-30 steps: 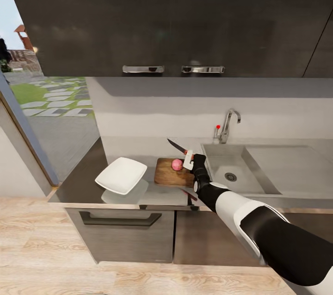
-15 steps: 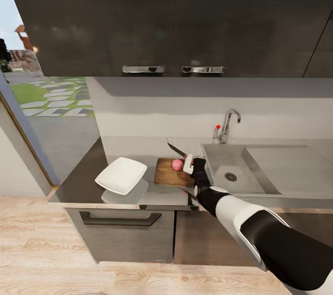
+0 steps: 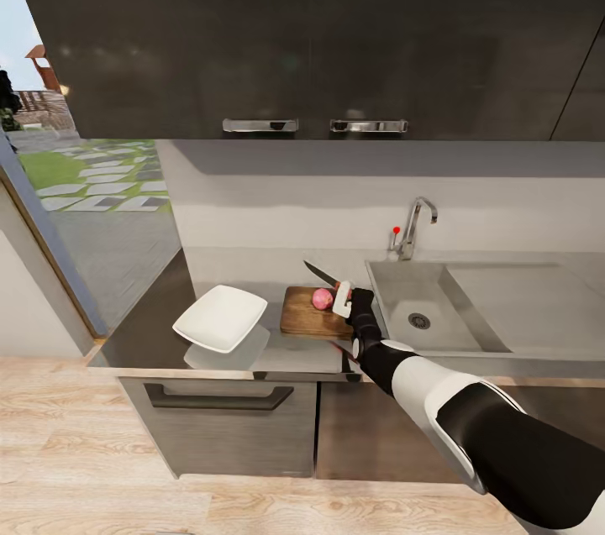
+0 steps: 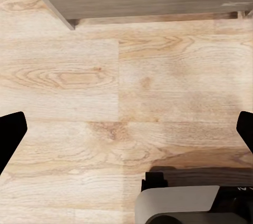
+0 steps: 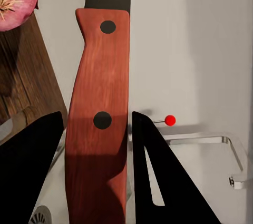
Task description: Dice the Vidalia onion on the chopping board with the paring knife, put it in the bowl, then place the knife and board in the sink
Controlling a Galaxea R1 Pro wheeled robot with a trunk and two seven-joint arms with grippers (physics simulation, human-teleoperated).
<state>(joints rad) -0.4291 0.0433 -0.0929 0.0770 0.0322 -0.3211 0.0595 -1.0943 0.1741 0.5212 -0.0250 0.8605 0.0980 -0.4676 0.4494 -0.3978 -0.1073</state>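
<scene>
Grey countertop runs under the dark wall cabinets, with the steel sink set into it toward the robot's right and its chrome faucet at the back. On the worktop sit the white square bowl and, between bowl and sink, the brown chopping board. The pink Vidalia onion rests whole on the board's far part, so the dicing is not yet done.

The right gripper is clamped on the red handle of the paring knife, one dark finger on each side. In the head view the blade points back and to the left, above and just beyond the onion. Judging from that, the step in hand is the cut. To do it well, the edge should come down over the onion's middle, not its curved flank, where a round bulb could roll off toward the bowl. A steady, vertical press with the handle kept square between the fingers should stop the knife twisting. Whether the blade already touches the onion is hard to tell at this size.

The left gripper hangs with its fingers spread over the wooden floor, holding nothing.
</scene>
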